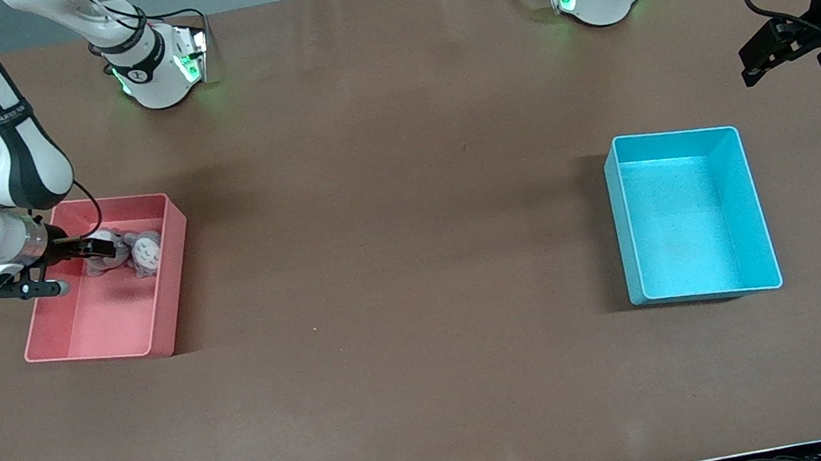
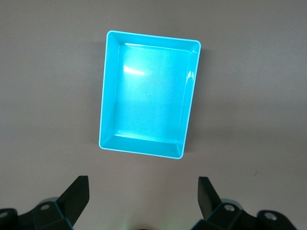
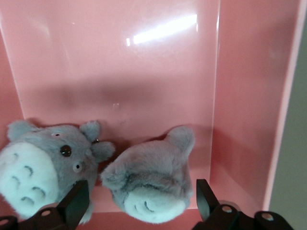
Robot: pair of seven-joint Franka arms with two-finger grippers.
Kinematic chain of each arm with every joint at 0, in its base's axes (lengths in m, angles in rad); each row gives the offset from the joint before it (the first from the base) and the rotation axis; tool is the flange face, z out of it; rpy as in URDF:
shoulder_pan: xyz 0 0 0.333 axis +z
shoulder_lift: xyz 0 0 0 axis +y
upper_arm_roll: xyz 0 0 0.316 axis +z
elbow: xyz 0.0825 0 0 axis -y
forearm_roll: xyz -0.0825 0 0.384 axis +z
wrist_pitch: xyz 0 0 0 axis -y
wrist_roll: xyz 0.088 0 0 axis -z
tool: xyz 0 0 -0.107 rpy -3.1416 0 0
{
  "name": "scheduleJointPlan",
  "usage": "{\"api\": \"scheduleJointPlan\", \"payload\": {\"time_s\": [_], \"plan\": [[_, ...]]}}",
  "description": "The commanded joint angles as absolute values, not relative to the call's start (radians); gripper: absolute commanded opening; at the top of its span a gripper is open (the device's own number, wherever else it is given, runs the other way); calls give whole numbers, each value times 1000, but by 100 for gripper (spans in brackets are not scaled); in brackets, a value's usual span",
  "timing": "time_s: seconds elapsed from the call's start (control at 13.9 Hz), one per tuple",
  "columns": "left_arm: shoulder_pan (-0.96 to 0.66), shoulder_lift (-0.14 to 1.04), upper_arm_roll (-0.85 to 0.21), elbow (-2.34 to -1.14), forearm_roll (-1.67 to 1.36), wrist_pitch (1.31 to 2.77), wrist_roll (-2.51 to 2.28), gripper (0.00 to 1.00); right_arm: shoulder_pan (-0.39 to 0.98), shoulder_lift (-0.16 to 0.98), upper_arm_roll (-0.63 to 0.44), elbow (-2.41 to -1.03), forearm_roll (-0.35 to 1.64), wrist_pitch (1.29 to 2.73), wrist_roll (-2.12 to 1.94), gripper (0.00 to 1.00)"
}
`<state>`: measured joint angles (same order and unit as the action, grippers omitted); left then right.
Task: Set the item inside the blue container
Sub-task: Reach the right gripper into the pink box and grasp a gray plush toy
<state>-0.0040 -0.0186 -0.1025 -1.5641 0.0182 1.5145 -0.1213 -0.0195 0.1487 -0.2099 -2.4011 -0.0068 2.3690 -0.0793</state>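
Observation:
Two grey plush toys lie in the pink bin (image 1: 110, 321) at the right arm's end of the table. My right gripper (image 1: 94, 248) is down inside that bin, open, with its fingers on either side of one plush toy (image 3: 153, 184) but not closed on it. The second plush toy (image 3: 43, 167) lies right beside it, also seen as the second toy (image 1: 146, 253). The blue container (image 1: 691, 215) stands empty at the left arm's end. My left gripper (image 1: 753, 64) hangs open and empty over bare table beside the blue container (image 2: 146, 96), and the arm waits.
The pink bin's wall (image 3: 240, 96) runs close beside my right gripper's finger. The brown table is bare between the two bins. The arm bases (image 1: 158, 68) stand along the table edge farthest from the front camera.

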Motion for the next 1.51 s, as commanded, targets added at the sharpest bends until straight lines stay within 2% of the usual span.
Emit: {"api": "scheduleJointPlan", "payload": {"time_s": [0.0, 0.14, 0.22, 0.29, 0.43, 0.57, 0.79, 1.08, 1.15, 1.43], "plan": [[-3, -21, -107, -1563, 34, 1513, -117, 100, -34, 176, -204, -2419, 0, 2401, -86, 97], [-3, -20, -107, -1563, 34, 1513, -118, 100, -34, 207, -204, -2418, 2, 2407, -83, 96], [-3, -20, -107, -1563, 34, 1513, -118, 100, -34, 210, -204, -2416, 3, 2405, -80, 93], [-3, -20, -107, -1563, 34, 1513, -118, 100, -32, 210, -204, -2416, 3, 2396, -80, 82], [-3, -20, -107, -1563, 34, 1514, -118, 100, -29, 209, -204, -2407, 3, 2372, -77, 26], [-5, -20, -107, -1563, 34, 1514, -118, 100, -28, 207, -204, -2381, 3, 2330, -74, 5], [-3, -20, -107, -1563, 34, 1514, -118, 100, -26, 196, -204, -2295, 3, 2210, -74, 0], [-3, -20, -107, -1563, 34, 1520, -118, 100, -23, 190, -203, -1998, 3, 1820, -40, 0], [-3, -20, -107, -1563, 34, 1522, -118, 100, -15, 190, -201, -1947, 12, 1768, 7, 0], [-3, -14, -107, -1563, 34, 1526, -118, 100, 96, 160, -187, -1907, 152, 1733, 272, 0]]}}
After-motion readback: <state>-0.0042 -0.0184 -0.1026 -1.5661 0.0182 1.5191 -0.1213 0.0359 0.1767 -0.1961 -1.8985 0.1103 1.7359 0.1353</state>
